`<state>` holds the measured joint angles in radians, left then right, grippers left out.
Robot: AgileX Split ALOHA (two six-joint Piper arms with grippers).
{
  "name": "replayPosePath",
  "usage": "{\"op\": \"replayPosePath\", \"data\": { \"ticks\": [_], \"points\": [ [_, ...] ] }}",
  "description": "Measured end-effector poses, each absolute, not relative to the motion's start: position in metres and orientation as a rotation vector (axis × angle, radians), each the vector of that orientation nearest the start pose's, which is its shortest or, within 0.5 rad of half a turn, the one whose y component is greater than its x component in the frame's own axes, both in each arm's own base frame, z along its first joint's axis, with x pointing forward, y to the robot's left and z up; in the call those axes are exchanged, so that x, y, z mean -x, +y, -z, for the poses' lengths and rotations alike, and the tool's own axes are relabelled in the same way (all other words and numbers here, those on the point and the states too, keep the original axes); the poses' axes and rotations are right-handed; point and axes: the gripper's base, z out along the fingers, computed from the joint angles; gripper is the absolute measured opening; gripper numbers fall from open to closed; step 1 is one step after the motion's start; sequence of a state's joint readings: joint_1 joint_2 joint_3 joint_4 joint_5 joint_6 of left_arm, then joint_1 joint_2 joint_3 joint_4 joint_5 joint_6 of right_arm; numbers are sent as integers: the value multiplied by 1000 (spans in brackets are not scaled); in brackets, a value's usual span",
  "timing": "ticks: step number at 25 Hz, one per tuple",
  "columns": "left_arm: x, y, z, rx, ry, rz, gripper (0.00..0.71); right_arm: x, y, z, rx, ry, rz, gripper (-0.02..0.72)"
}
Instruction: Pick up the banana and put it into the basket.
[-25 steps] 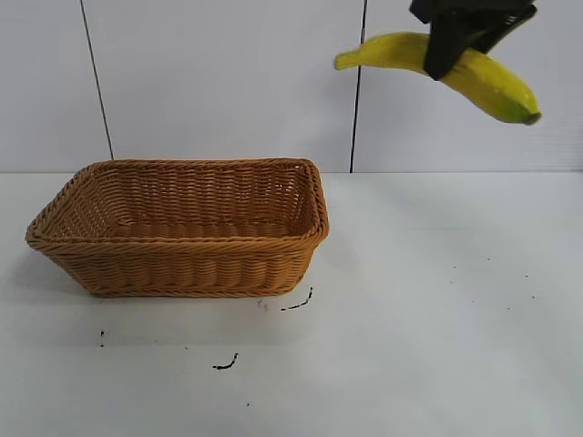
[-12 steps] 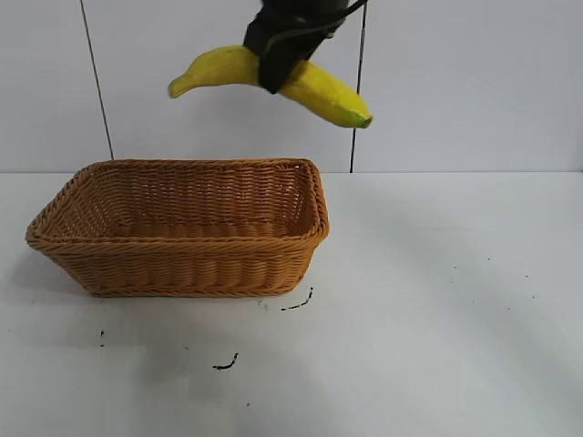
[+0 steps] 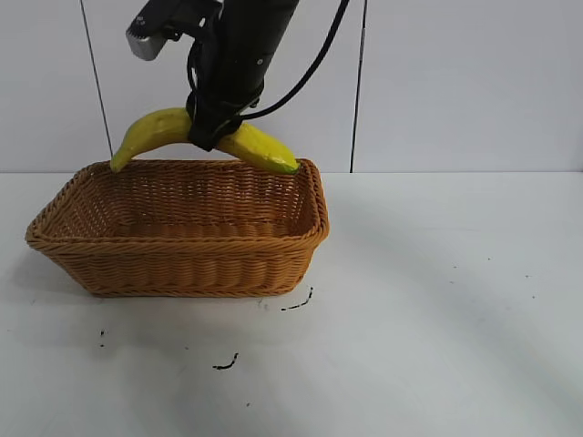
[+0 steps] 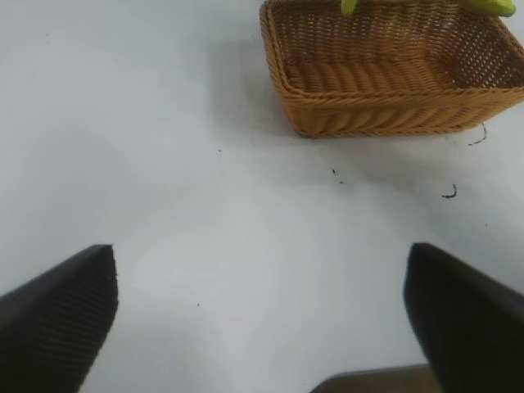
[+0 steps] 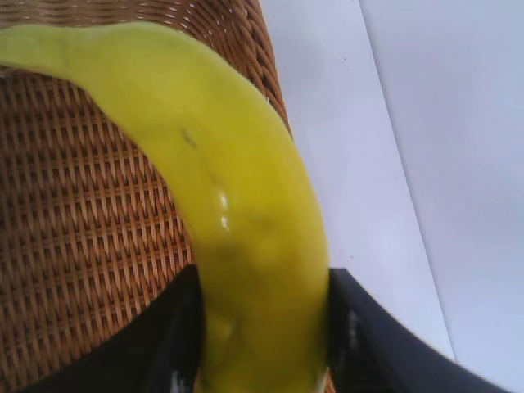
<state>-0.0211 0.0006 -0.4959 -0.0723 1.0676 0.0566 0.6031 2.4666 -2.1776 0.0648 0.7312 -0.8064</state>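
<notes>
Right tool carried one banana leftward, above one basket.

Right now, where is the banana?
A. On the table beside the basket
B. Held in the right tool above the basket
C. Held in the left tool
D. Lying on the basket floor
B: the right tool is shut on the banana, which hangs just over the wicker basket, not yet released.

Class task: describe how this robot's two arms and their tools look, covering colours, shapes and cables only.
The right tool is black, on a black arm with a looping black cable and a grey block beside the wrist. The left tool shows two broad black fingers with ribbed surfaces.
</notes>
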Motion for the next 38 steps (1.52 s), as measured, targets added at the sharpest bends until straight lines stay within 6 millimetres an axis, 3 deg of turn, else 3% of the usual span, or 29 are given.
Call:
{"op": "replayPosePath", "data": {
  "ticks": [3,10,14,16,19,26,31,35,38],
  "points": [
    [5,-6,-276,-83,2053,65,690,-451,316,-156,1593,1948,0,303],
    [5,-6,-276,-83,2053,65,690,-450,316,-154,1588,1954,-12,324],
    [5,-6,-276,-83,2053,65,690,-450,317,-156,1569,1966,-24,608],
    [5,-6,-276,-83,2053,65,690,-450,316,-158,1520,1998,-44,664],
    [5,-6,-276,-83,2053,65,690,-449,315,-175,1405,2049,-78,686],
    [5,-6,-276,-83,2053,65,690,-432,303,-256,1059,2175,-212,692],
    [5,-6,-276,-83,2053,65,690,-425,281,-293,946,2239,-234,692],
    [5,-6,-276,-83,2053,65,690,-441,244,-294,741,2368,-240,692],
    [5,-6,-276,-83,2053,65,690,-457,201,-291,596,2468,-204,692]
  ]
}}
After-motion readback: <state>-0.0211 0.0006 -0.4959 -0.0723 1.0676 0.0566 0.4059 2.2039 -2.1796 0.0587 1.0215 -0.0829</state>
